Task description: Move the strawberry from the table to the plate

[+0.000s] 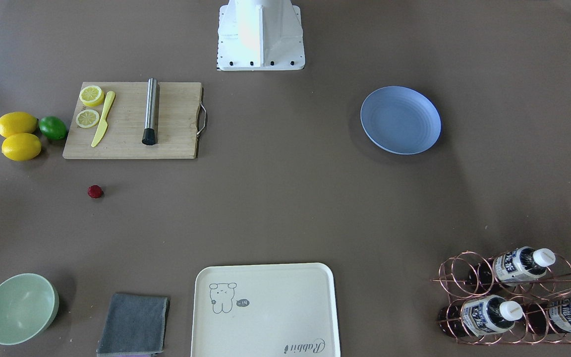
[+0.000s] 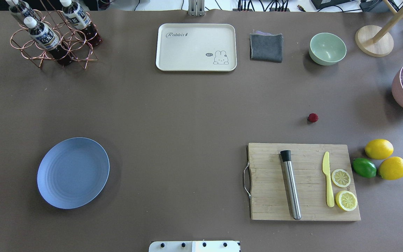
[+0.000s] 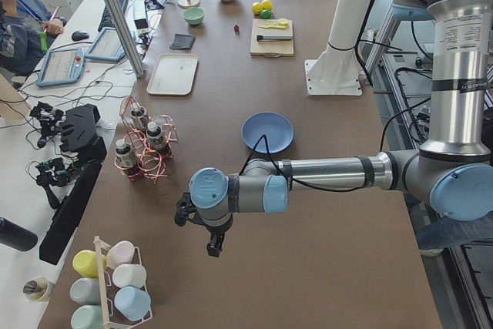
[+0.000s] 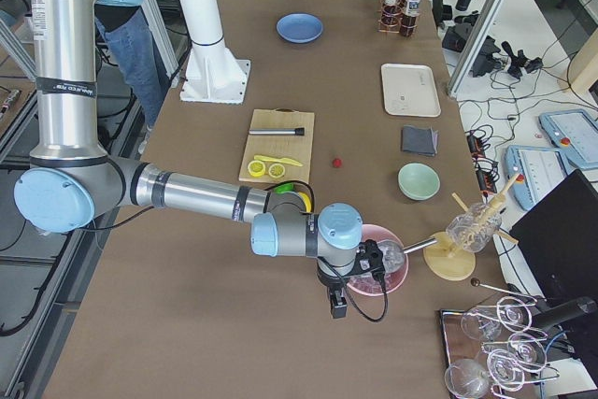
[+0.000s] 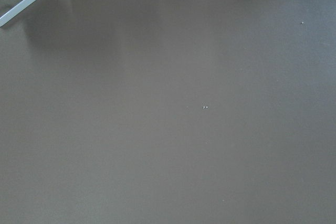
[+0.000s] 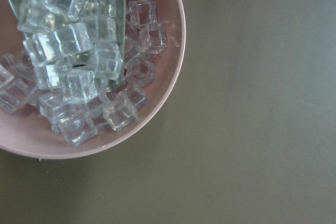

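Note:
A tiny dark-red strawberry (image 1: 95,191) (image 2: 312,118) lies alone on the grey-brown table (image 2: 187,115), just beyond the cutting board. The empty light-blue plate (image 1: 400,120) (image 2: 73,173) sits on the near side of the table on my left side. My left gripper (image 3: 214,248) hangs over the table's left end, past the plate (image 3: 267,132); whether it is open or shut I cannot tell. My right gripper (image 4: 336,306) hangs at the right end beside a pink bowl, well away from the strawberry (image 4: 336,163); its state I cannot tell. Neither wrist view shows fingers.
A wooden cutting board (image 2: 303,182) carries a steel muddler, yellow knife and lemon slices; lemons (image 2: 379,148) and a lime lie beside it. Cream tray (image 2: 196,47), grey cloth (image 2: 266,47), green bowl (image 2: 327,48) and bottle rack (image 2: 51,35) line the far edge. A pink bowl of ice cubes (image 6: 79,66) is at the right end.

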Action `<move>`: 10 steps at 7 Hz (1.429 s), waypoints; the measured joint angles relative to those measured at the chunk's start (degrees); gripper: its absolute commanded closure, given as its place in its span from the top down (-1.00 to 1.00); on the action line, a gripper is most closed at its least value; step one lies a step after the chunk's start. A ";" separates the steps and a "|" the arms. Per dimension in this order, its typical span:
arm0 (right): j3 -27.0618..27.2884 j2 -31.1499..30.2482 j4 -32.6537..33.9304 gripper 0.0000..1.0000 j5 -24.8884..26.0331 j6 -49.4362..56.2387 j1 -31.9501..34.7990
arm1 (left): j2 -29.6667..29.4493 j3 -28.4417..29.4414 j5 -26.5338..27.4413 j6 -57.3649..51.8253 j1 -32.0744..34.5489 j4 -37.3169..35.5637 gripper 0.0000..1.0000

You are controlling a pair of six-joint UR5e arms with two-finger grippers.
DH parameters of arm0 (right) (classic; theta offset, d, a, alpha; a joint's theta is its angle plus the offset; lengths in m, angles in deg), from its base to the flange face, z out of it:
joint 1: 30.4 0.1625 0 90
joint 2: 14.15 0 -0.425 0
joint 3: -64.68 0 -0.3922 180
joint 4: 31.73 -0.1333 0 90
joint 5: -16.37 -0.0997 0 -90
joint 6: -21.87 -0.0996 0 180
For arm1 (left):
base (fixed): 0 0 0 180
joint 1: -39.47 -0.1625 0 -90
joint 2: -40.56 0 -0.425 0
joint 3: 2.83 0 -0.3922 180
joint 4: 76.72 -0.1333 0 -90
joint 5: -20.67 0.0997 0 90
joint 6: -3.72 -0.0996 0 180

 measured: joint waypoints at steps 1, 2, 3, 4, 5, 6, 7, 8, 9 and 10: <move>0.00 0.00 0.00 0.99 0.00 0.00 0.00 | 0.00 -0.07 0.02 0.00 -0.01 0.00 0.97; 0.03 0.00 0.00 0.99 0.00 0.00 0.00 | 0.00 -0.11 0.04 0.00 -0.05 0.06 0.97; 0.06 0.02 0.00 0.99 0.00 0.00 0.00 | 0.00 -0.14 0.02 0.00 -0.08 0.11 0.97; 0.08 0.08 0.00 0.99 0.00 0.00 0.00 | 0.00 -0.27 -0.02 -0.02 -0.08 0.13 0.97; 0.16 0.13 0.00 0.99 0.00 0.00 0.00 | 0.00 -0.60 -0.06 -0.06 -0.09 0.13 0.97; 0.24 0.15 0.00 0.99 0.00 0.00 0.00 | 0.00 -1.10 -0.06 -0.08 -0.09 0.09 0.97; 0.33 0.17 0.00 0.99 0.00 0.00 0.00 | 0.00 -1.49 -0.03 -0.07 -0.09 0.07 0.97; 0.39 0.20 -0.02 0.99 0.02 0.00 0.00 | -0.02 -1.78 -0.03 -0.03 -0.09 0.08 0.97; 0.48 0.23 -0.06 0.99 0.04 0.00 0.00 | -0.03 -2.33 -0.19 -0.01 -0.09 0.12 0.97; 0.56 0.31 -0.08 0.99 0.04 0.00 0.00 | -0.07 -2.96 -0.99 0.00 -0.09 0.14 0.97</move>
